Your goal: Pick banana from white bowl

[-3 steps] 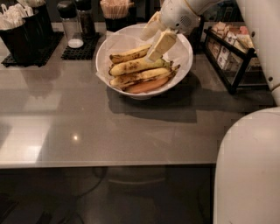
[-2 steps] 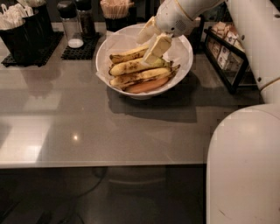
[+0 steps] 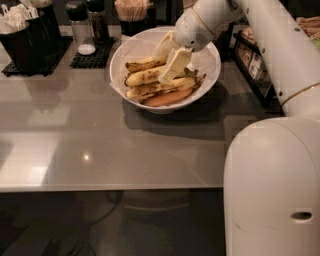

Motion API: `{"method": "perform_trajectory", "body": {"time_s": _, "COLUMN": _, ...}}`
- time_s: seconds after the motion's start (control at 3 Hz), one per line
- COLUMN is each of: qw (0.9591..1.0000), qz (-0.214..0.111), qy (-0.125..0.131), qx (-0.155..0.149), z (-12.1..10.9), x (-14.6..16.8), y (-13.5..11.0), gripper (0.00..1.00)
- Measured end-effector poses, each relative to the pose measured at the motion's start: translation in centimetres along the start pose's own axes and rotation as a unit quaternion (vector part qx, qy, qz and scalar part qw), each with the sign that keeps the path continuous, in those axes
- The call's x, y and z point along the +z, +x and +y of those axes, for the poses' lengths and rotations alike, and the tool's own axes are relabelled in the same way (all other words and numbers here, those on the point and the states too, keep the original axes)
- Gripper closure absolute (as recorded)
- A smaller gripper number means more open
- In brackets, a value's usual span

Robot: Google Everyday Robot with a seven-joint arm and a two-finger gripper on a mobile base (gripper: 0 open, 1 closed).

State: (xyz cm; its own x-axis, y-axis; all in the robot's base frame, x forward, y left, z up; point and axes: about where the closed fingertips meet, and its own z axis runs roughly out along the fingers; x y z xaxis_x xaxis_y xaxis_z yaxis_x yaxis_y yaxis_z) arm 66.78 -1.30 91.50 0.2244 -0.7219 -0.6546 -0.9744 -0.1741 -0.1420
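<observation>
The white bowl [image 3: 212,75] stands at the back middle of the grey table, lined with white paper. Several bananas lie in it. The plump yellow-green banana [image 3: 142,77] with brown freckles lies second from the back. A thinner, browner one [image 3: 150,90] lies in front of it, and an orange-toned one [image 3: 167,98] is nearest the front rim. My gripper [image 3: 159,69] reaches down into the bowl from the upper right. Its cream fingers [image 3: 175,62] are spread apart over the right half of the plump banana, one behind it and one in front, holding nothing.
Black holders with white utensils [image 3: 22,30] stand at the back left. Beside them are a shaker [image 3: 80,27] on a black mat and a cup of sticks [image 3: 132,9]. A black wire rack [image 3: 252,62] stands to the right of the bowl. My white body [image 3: 272,190] fills the lower right.
My gripper has come down a little and to the left, closer onto the bananas. The arm has swung further over the right side. The bananas have not moved.
</observation>
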Motion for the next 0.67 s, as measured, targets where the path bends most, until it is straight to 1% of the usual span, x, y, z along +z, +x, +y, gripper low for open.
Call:
{"method": "perform_trajectory", "body": {"time_s": 0.33, "qw": 0.9998, "qz": 0.005, "qy": -0.016, "qx": 0.014, "z": 0.69, "x": 0.39, "y": 0.66, "gripper": 0.54}}
{"method": "perform_trajectory", "body": {"time_s": 0.67, "qw": 0.9994, "qz": 0.008, "qy": -0.026, "qx": 0.023, "z": 1.30, "x": 0.67, "y": 1.04, "gripper": 0.77}}
